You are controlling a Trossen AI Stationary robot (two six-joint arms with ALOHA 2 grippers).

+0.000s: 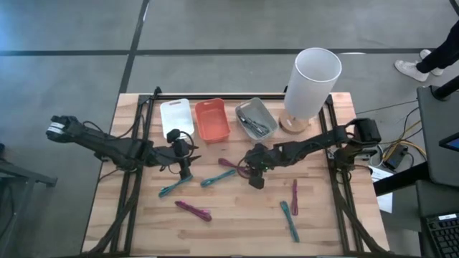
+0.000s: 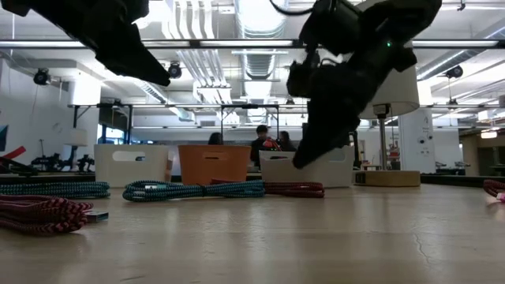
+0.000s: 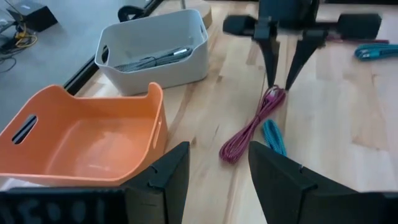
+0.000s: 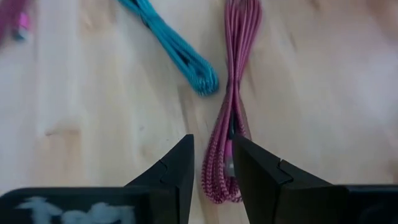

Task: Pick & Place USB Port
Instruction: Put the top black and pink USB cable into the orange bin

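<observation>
Nearest the front edge of the table (image 1: 237, 222), several pink and teal cable bundles lie unsorted. Mid-table, the right pincer (image 4: 211, 163) stands over a coiled pink USB cable (image 4: 231, 118), fingers apart, straddling it but not clamped. Beside it lies a teal cable (image 4: 180, 51). The left pincer (image 1: 185, 172) hovers nearby, fingers apart, empty. Farther back, the grey bin (image 1: 256, 120) already holds cables; the orange bin (image 1: 212, 120) looks empty. Most sorting remains.

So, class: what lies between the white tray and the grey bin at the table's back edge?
The high view shows the orange plastic bin between the white tray and grey bin.
</observation>
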